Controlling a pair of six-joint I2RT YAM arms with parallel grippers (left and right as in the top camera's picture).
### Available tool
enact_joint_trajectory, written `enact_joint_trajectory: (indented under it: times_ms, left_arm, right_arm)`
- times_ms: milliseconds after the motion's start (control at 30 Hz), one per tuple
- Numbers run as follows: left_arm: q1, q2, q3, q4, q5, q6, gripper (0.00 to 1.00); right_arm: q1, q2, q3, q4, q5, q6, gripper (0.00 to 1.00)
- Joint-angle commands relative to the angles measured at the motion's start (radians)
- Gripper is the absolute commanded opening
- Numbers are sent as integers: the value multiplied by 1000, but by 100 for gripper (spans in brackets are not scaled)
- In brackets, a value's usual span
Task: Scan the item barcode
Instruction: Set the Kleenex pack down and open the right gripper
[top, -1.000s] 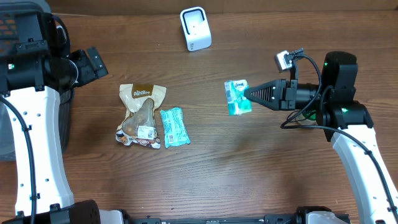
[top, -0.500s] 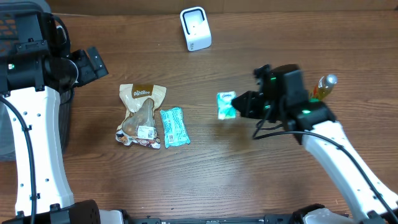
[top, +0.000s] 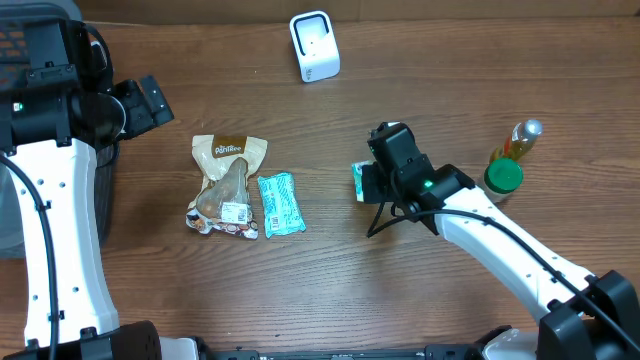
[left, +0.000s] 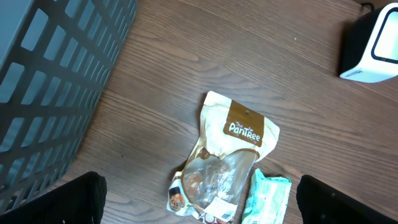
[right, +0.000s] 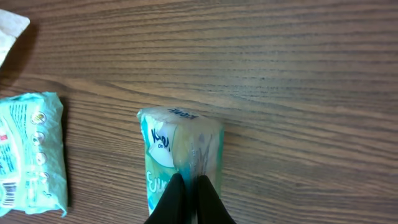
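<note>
My left arm stands folded back, and the left gripper is spread wide, one black finger at each lower corner of its wrist view. My right arm stretches out leftward. The right gripper is pinched tight on the edge of a teal-and-white plastic packet at its fingertips.

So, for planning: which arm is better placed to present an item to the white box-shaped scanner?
Right: the right gripper is shut on the small teal plastic packet; the left gripper is open, empty.
</note>
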Motion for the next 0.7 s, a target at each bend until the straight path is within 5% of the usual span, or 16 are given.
enact_joint_trajectory:
  times_ms: [0, 300, 533, 667]
  left_arm:
    - [-2, 2, 7, 0, 0, 11, 100]
    - [-2, 2, 7, -1, 0, 11, 100]
    - [-2, 2, 7, -1, 0, 11, 100]
    - [-2, 2, 7, -1, 0, 11, 100]
  right_arm:
    - [5, -1, -2, 9, 38, -26, 4]
    - [1, -1, 42, 48, 37, -89, 4]
    - [1, -1, 380, -230, 50, -175, 4]
    - [-1, 7, 397, -322, 51, -167, 4]
